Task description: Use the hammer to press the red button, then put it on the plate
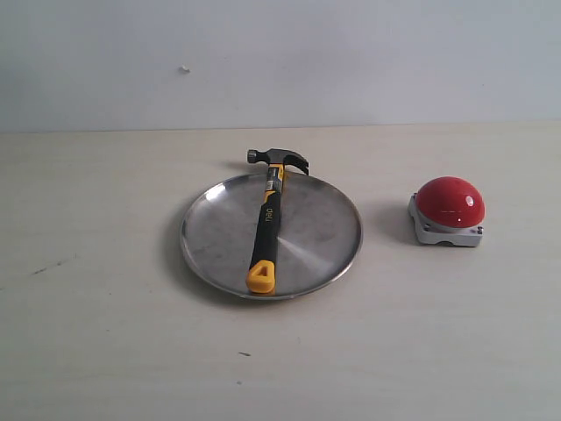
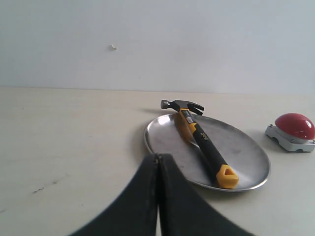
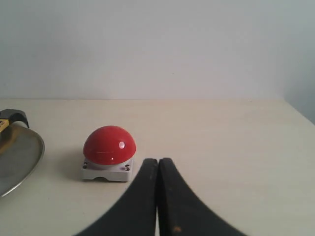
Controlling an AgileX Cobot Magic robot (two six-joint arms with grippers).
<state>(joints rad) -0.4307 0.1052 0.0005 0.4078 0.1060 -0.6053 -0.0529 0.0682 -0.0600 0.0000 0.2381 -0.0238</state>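
Nearest the cameras, the left gripper (image 2: 157, 162) is clenched on nothing, its two dark fingers pressed flat together, and the right gripper (image 3: 158, 161) is the same. Neither arm shows in the exterior view.

Past them on the pale tabletop (image 1: 105, 333) sits the plate (image 1: 210, 228). The hammer (image 1: 266, 224) lies across it, with its yellow end at the plate's 6 o'clock rim, its handle running up the middle and its dark head poking just past the rim at 12 o'clock. The red button (image 1: 450, 202) stands at the plate's 3 o'clock, apart from it, with bare tabletop between them. Behind everything is a plain wall (image 1: 351, 61).

With the hammer already on the plate and both grippers off it, this looks like either the very start or the very end, and nothing here shows whether the button has been pressed.

If the press is yet to come, the left gripper, which faces the plate, would have to:
- open and come down over the handle near the middle, where it lies clear of the rim
- close firmly enough that the heavy head doesn't tip
- lift the hammer and carry it toward 3 o'clock
- bring the head down squarely on the dome, since a glancing touch could slide off the glossy curve
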